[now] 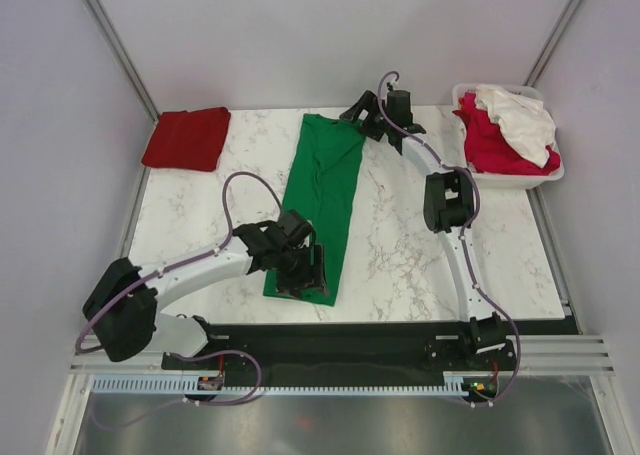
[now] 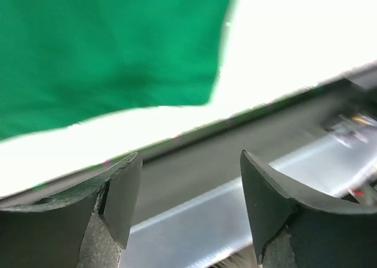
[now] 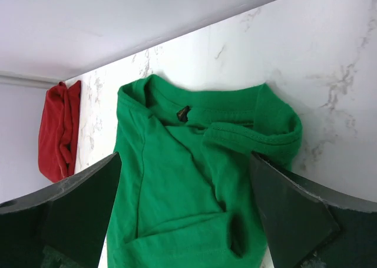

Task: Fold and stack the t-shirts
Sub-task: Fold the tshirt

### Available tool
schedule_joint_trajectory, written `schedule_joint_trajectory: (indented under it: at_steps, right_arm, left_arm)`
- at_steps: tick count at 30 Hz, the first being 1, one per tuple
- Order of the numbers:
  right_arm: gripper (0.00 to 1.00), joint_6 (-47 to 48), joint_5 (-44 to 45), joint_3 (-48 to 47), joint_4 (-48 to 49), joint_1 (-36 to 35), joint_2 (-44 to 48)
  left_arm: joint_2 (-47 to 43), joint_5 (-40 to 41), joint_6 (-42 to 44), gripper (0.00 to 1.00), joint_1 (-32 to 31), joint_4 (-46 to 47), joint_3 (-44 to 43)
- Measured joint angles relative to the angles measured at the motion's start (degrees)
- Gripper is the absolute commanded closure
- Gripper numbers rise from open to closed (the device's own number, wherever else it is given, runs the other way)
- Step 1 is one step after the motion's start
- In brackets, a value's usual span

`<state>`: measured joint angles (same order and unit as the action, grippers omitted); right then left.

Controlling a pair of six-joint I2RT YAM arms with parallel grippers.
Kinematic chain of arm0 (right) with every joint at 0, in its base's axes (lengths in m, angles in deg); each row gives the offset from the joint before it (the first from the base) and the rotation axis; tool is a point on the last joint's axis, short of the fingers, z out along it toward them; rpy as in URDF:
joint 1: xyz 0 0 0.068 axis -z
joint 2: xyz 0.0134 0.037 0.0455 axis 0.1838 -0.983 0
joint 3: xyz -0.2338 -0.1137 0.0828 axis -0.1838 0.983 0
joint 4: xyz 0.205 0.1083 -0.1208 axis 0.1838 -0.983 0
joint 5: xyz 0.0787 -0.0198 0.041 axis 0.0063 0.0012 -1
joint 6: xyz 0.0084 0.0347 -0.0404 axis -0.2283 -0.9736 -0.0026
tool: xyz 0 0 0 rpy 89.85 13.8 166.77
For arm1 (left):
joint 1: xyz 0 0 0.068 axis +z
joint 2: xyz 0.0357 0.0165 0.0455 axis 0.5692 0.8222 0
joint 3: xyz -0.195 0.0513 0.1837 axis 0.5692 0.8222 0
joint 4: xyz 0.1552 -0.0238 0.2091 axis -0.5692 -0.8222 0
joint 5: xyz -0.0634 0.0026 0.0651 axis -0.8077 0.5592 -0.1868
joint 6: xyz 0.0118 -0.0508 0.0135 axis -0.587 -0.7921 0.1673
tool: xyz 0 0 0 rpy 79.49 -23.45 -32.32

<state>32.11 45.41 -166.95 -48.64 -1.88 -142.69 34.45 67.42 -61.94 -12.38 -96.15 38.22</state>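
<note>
A bright green t-shirt (image 1: 322, 190) lies folded lengthwise in a long strip down the middle of the table. My left gripper (image 1: 308, 273) is open and empty over its near end; the left wrist view (image 2: 188, 157) shows the hem corner (image 2: 106, 50) beyond the fingertips. My right gripper (image 1: 358, 111) is open and empty above the far collar end (image 3: 177, 185), jaws spanning only part of the shirt's width (image 3: 184, 162). A folded dark red t-shirt (image 1: 187, 137) lies at the far left corner and also shows in the right wrist view (image 3: 56, 132).
A white plastic basket (image 1: 520, 182) at the far right holds a crimson-pink shirt (image 1: 488, 147) and a white shirt (image 1: 522, 120). A dark strip and a metal rail (image 2: 235, 185) run along the table's near edge. Grey walls enclose the table.
</note>
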Motion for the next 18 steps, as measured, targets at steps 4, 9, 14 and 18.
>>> schedule_joint_trajectory:
  at_steps: [4, 9, 14, 18]
  right_arm:
    - [0.02, 1.1, -1.6, 6.6, 3.9, -0.1, 3.5]
    - [0.02, 5.4, -1.0, 17.9, 3.0, 0.3, 15.0]
    - [0.02, 9.0, 2.9, 33.5, 0.5, 1.1, 34.8]
    - [0.02, 8.8, 5.3, 55.1, 0.8, 1.5, 54.6]
  left_arm:
    - [-5.9, -1.4, -3.4, 0.18, -2.2, 0.0, -3.6]
    - [-8.6, 0.7, -3.4, 0.18, -2.0, -1.9, -9.3]
    - [-8.4, 5.9, 0.2, 0.15, -1.4, -7.9, -14.8]
    - [-8.9, 8.6, 4.2, 0.15, 2.8, -11.4, -18.1]
